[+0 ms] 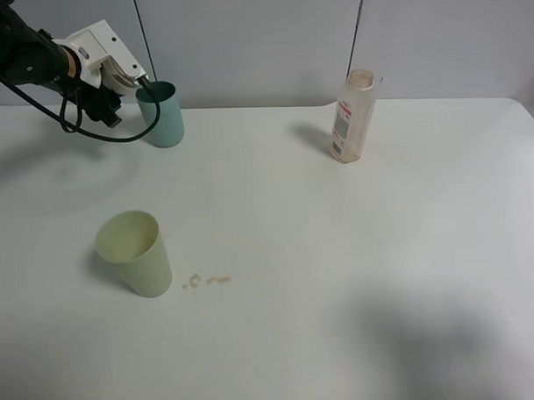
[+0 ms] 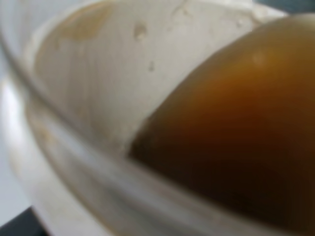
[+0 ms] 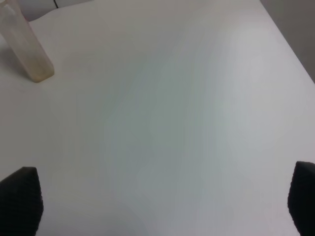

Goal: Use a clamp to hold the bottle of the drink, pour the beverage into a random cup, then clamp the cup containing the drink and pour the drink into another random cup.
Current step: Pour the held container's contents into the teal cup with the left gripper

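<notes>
A teal cup [image 1: 162, 115] is at the far left of the table, upright, with my left gripper [image 1: 143, 83] shut on a white cup tipped beside it. The left wrist view is filled by the inside of the white cup [image 2: 98, 73], which holds brown drink [image 2: 236, 137]; a bit of a dark finger shows at the bottom left corner. A pale green cup [image 1: 135, 253] stands upright and looks empty at the front left. The clear drink bottle [image 1: 352, 118] stands upright and uncapped at the back right, looking nearly empty; it also shows in the right wrist view [image 3: 29, 54]. My right gripper [image 3: 162, 206] is open above bare table, away from the bottle.
A few spilled drops [image 1: 207, 280] lie on the white table [image 1: 339, 250] just right of the pale green cup. A grey wall runs behind the table's far edge. The right arm is outside the exterior high view.
</notes>
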